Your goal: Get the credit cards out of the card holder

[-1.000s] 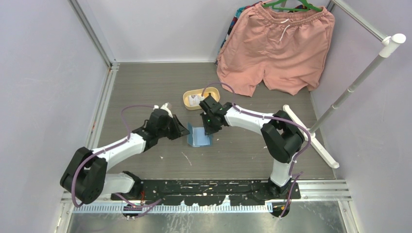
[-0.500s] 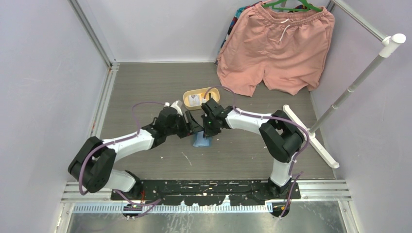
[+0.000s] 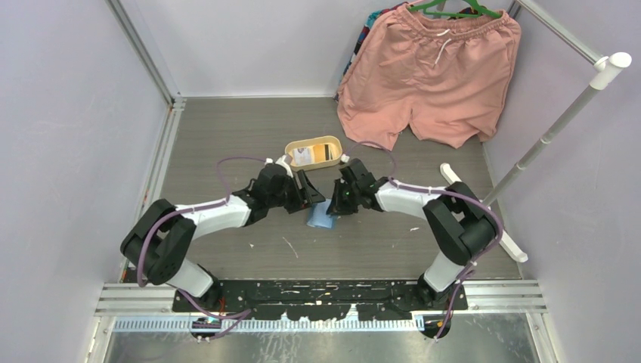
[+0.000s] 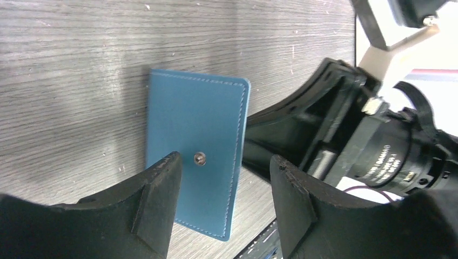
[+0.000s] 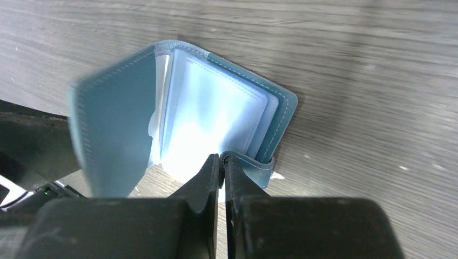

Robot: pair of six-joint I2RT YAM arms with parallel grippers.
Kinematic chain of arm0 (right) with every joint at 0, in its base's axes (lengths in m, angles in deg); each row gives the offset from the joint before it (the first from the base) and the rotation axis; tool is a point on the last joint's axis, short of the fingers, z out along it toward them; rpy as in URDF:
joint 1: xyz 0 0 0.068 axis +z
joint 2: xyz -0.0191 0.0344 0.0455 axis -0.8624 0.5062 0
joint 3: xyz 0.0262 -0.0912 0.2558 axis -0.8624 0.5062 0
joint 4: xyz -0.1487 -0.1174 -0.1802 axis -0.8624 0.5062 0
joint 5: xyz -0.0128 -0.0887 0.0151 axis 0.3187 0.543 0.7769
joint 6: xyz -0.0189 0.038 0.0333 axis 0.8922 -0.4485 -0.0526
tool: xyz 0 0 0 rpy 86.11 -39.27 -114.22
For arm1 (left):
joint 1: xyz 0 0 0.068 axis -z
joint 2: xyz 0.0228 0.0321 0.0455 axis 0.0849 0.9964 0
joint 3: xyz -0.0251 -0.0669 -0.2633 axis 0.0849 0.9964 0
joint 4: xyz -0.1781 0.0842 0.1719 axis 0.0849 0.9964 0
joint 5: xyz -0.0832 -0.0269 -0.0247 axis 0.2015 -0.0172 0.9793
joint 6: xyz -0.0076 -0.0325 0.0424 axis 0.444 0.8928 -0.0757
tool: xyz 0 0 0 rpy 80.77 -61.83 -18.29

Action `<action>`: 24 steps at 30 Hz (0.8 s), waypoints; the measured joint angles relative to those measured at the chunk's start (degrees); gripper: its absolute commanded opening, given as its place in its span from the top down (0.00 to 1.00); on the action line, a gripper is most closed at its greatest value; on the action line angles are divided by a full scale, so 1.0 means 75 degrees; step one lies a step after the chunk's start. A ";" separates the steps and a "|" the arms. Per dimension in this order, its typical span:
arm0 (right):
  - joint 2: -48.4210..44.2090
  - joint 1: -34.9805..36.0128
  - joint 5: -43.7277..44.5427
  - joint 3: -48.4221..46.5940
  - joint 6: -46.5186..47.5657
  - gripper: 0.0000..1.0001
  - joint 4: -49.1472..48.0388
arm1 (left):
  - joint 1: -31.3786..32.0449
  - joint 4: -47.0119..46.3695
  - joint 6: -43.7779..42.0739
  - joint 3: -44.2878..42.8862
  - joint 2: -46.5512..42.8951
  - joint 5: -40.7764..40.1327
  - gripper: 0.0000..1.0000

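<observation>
Holding the card holder open, just arm-side of the yellow tray: why both arms? (Trainee)

Right gripper, fingers pressed together, pins the lower cover. Left gripper, spread wide and empty, backs the raised cover, apparently exposing the sleeves. (Instructor)

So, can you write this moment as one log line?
left gripper: open at card holder cover | right gripper: shut at its pocket edge | state: card holder partly open
</observation>
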State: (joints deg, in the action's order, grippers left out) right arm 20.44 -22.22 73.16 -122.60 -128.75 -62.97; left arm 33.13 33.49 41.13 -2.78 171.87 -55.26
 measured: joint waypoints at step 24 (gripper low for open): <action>-0.0863 -0.0414 -0.0443 0.1317 -0.0455 0.99 -0.1451 | 0.0440 -0.0289 0.0370 -0.0379 0.0239 -0.0434 0.37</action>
State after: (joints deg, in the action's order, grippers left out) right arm 13.97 -25.33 69.83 -112.72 -132.16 -73.85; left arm 36.43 31.32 43.91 -5.63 173.66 -58.52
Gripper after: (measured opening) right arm 0.091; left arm 0.628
